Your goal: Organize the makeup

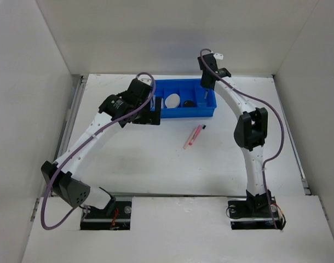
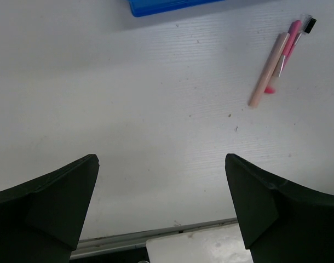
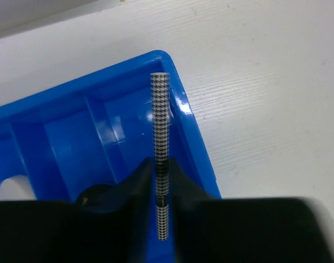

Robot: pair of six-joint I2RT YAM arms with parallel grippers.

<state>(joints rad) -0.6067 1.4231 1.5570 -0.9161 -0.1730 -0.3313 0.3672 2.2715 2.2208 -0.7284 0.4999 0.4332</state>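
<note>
Pinching one slim tube patterned in fine black-and-white check (image 3: 160, 109) between its narrowed fingers, my right pincer (image 3: 161, 164) points it down at the right end of the single blue divided plastic tray (image 3: 128, 64). I cannot tell whether its tip is inside the end compartment or just above the rim. That check pattern is the only marking I can make out on it. Two more pieces lie in the tray's middle compartments: one round white puff (image 1: 172, 101) and one round black compact (image 1: 187, 103). My left pincer (image 2: 161, 181) is spread wide and holds nothing, hanging over the white table (image 2: 128, 109) near the tray's left end. On the table in front of the tray lie three thin sticks close together: one beige pencil (image 2: 267, 74), one pink brush (image 2: 287, 46) and one slender brush with a black bristle head (image 2: 308, 23).
</note>
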